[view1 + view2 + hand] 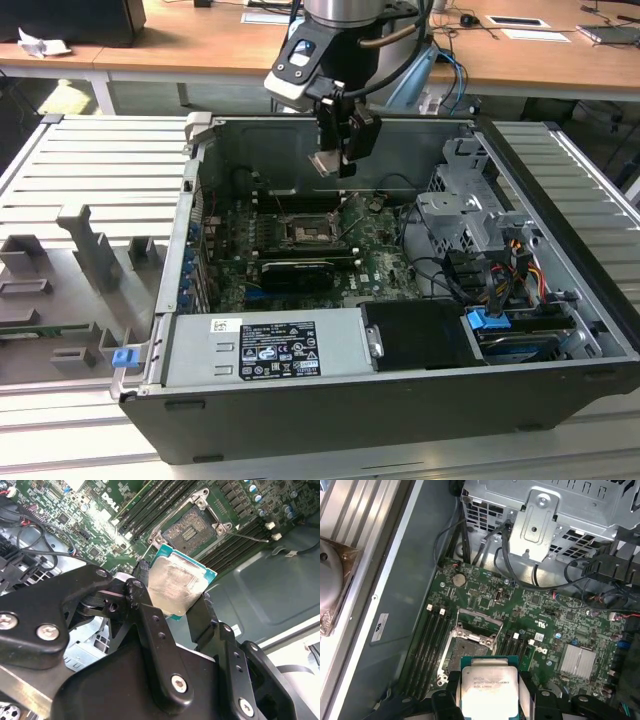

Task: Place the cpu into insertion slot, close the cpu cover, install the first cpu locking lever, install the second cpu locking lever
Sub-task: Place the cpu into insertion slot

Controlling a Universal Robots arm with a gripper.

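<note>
Pinching the cpu (pixel 176 587) by two opposite edges, the gripper (pixel 337 160) hangs above the insertion slot (pixel 192 530); light, stiff, fragile underneath, I'd judge

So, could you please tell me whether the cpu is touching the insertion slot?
Apart. In the exterior view the cpu hangs clear above the insertion slot, with a stretch of board showing between them.

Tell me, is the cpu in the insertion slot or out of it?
Out. The gripper holds the cpu above the board; the insertion slot below is empty.
</note>
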